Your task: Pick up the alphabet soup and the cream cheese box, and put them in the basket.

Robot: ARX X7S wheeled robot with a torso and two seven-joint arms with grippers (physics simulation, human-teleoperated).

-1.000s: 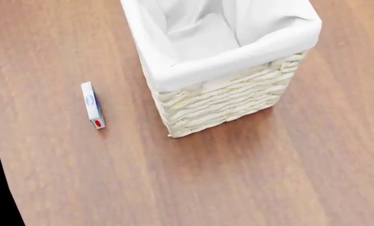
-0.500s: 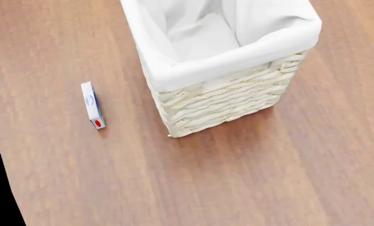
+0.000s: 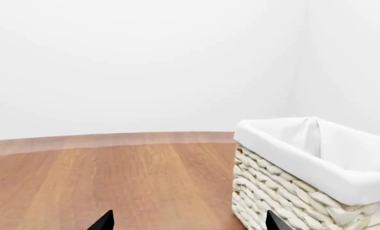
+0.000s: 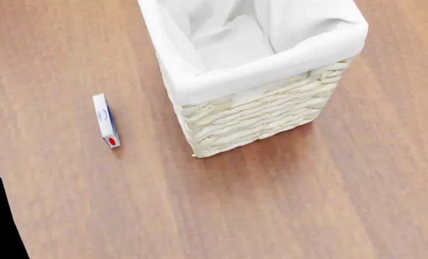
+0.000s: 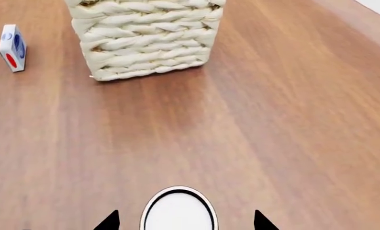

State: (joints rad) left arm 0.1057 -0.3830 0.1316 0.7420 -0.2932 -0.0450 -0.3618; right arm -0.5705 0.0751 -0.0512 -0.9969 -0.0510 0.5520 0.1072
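Below the right tool (image 5: 184, 223), whose black fingertips are standing apart, the silver-white round top of a can (image 5: 179, 211) is sitting between them; its label is hidden, so whether it is the alphabet soup is unclear. Further off, the thin flat white cream cheese box (image 4: 106, 120) is standing on edge on the smooth brown wooden table (image 4: 308, 205), near the cream-white woven wicker basket (image 4: 257, 116). The left tool (image 3: 186, 223) is also showing spread tips.
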